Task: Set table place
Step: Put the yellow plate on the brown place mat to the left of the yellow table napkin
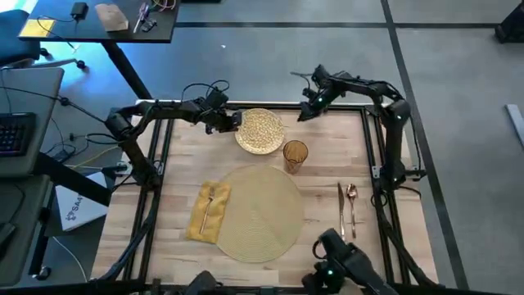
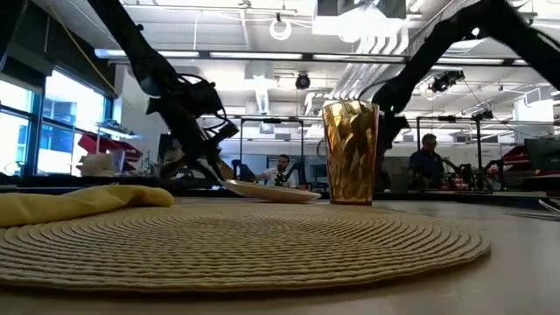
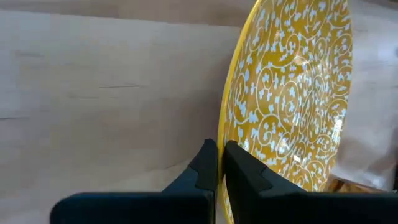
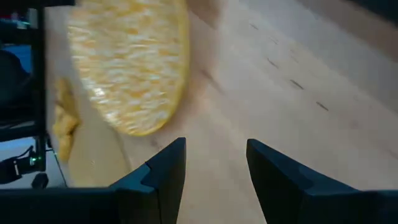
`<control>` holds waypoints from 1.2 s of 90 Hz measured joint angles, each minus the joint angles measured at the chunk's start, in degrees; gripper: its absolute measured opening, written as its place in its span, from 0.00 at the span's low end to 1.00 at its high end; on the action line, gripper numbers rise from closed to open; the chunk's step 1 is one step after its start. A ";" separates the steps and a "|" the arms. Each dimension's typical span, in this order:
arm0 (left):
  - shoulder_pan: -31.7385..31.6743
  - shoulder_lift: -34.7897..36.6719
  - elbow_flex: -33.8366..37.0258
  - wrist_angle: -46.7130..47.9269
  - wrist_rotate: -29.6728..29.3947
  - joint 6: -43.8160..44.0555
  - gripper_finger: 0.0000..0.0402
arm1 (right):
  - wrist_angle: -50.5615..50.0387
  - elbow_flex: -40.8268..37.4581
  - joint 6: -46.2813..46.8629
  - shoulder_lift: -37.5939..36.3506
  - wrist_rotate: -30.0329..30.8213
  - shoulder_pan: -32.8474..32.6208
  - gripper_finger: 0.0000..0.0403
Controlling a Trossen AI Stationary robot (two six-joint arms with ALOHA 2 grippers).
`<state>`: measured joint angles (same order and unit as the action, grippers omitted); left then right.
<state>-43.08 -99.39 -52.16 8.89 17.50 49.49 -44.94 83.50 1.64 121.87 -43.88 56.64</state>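
The gold patterned plate (image 1: 260, 129) is at the table's far middle, beyond the round woven placemat (image 1: 258, 211). My left gripper (image 1: 228, 121) is shut on the plate's left rim. My right gripper (image 1: 307, 111) hovers open near the far edge, right of the plate and touching nothing. The amber ribbed glass (image 1: 295, 156) stands upright between plate and placemat. The yellow napkin (image 1: 209, 211) lies at the placemat's left with one piece of cutlery (image 1: 205, 210) on it. A knife (image 1: 341, 201) and a spoon (image 1: 352, 201) lie to the right. My left gripper pinches the plate's rim (image 3: 225, 134) on its left side between the two fingers, one finger (image 3: 245, 171) on the patterned face and the other (image 3: 205, 167) on the underside. The fingers come steeply down from the table's left. In the low view the plate (image 2: 271, 191) tilts, its held side higher.
The black frame rail (image 1: 270, 105) runs along the far edge just behind both grippers. Bare wood (image 1: 327, 139) shows right of the glass. A dark desk (image 1: 90, 24) with small items stands beyond the table's far left corner.
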 joint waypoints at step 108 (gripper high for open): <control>7.79 -10.47 -0.37 -29.73 -3.73 17.66 0.01 | -2.02 -0.46 -3.77 3.19 -9.84 -1.97 0.04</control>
<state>-35.29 -109.86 -52.53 -20.84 13.77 67.15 -46.96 83.05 -2.13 125.05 -53.71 54.67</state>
